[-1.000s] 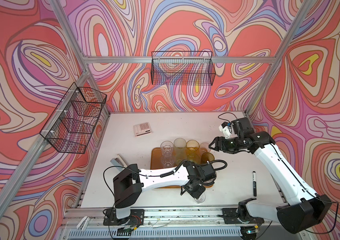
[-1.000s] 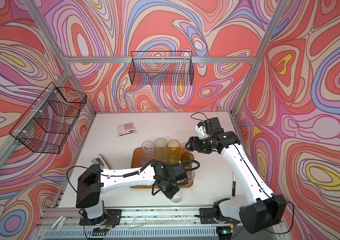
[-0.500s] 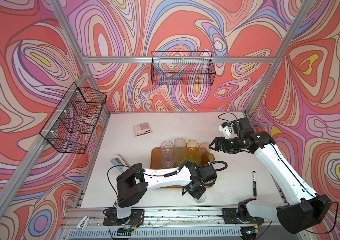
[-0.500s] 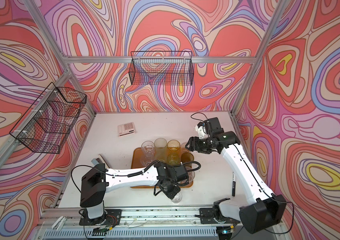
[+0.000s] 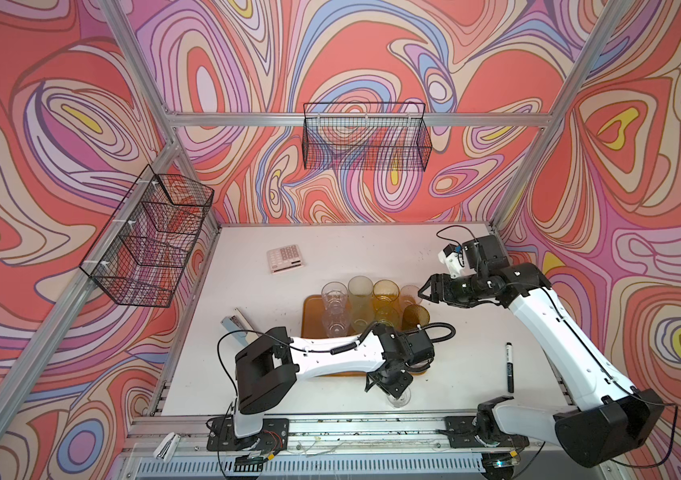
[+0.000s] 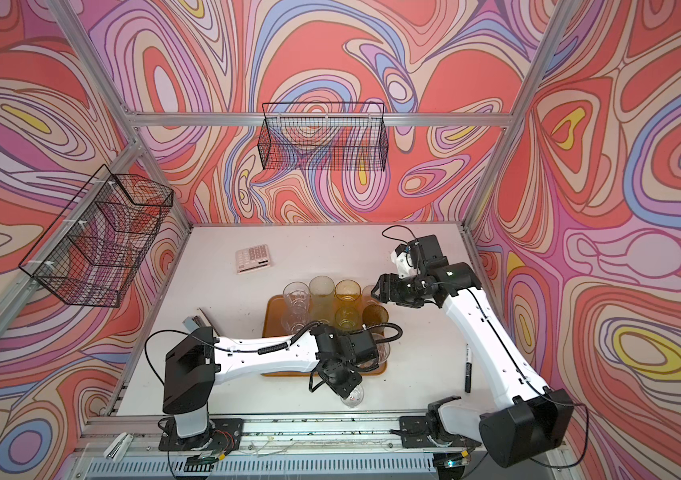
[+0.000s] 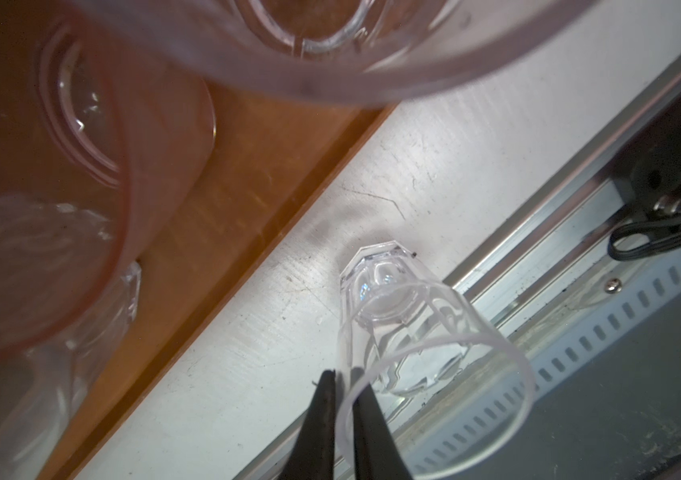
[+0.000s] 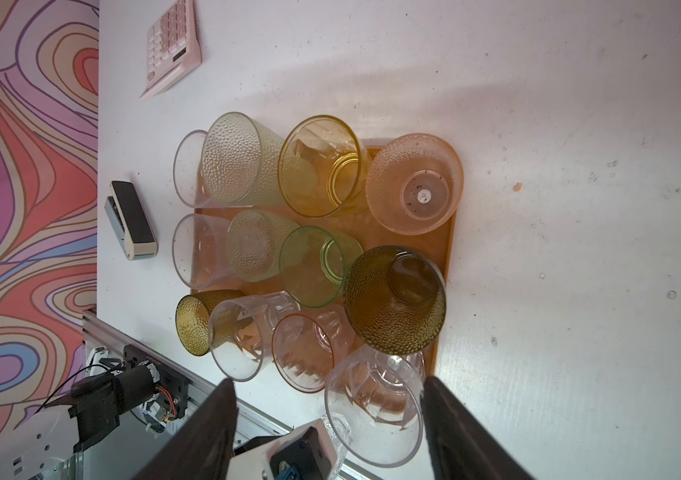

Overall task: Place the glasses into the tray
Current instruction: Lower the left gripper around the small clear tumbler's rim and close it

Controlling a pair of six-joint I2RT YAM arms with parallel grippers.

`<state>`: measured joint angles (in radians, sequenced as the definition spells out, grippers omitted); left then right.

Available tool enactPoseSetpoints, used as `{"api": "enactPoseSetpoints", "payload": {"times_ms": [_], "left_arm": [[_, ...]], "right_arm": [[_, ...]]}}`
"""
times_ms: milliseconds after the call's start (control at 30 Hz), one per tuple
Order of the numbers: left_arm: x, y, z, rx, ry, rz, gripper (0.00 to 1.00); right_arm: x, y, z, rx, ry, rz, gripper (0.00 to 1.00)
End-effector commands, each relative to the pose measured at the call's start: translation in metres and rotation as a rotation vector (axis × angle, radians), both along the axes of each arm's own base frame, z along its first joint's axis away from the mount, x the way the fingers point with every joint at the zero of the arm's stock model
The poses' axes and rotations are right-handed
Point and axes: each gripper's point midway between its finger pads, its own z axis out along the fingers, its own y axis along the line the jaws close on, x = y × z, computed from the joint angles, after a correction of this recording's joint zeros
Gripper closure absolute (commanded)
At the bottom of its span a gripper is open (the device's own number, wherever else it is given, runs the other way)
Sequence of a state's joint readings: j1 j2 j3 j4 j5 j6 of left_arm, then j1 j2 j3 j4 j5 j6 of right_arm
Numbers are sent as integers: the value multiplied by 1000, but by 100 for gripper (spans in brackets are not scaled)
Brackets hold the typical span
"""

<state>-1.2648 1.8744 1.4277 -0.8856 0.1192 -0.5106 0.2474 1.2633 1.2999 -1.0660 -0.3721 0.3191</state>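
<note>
1. Now that your left gripper (image 7: pixel 341 409) has narrowed from a wider gap a second ago, its two dark fingers (image 7: pixel 322 419) pinch the rim wall of the clear faceted glass (image 7: pixel 405 328), one finger outside and one inside. I judge the grasp made, so the lift can follow.
2. That glass stands upright on the white table (image 5: pixel 330 249), just off the near edge of the tray (image 7: pixel 222 216), between it and the aluminium rail (image 7: pixel 538 249). In both top views it shows below the gripper (image 5: pixel 391 380) (image 6: pixel 343 382), close to the front edge.
3. On the tray (image 8: pixel 442 257) the other glasses (image 8: pixel 318 266) already stand packed together, so free floor looks scarce; expect a tight placing.
4. Your right gripper (image 8: pixel 326 419) hangs above the tray's far right corner, jaws spread wide and holding nothing.
5. Beyond lie a calculator (image 5: pixel 285 258), a marker (image 5: pixel 509 365) and a stapler (image 8: pixel 131 220), well apart from the work.
</note>
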Motion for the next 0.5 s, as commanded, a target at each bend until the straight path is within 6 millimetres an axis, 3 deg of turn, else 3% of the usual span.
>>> {"api": "enactPoseSetpoints", "payload": {"times_ms": [0, 467], "left_arm": [[2, 0, 2, 12, -19, 11, 90], [0, 11, 36, 22, -22, 3, 97]], "right_arm": [[-2, -2, -1, -2, -9, 6, 28], [-2, -4, -2, -19, -20, 13, 29]]}}
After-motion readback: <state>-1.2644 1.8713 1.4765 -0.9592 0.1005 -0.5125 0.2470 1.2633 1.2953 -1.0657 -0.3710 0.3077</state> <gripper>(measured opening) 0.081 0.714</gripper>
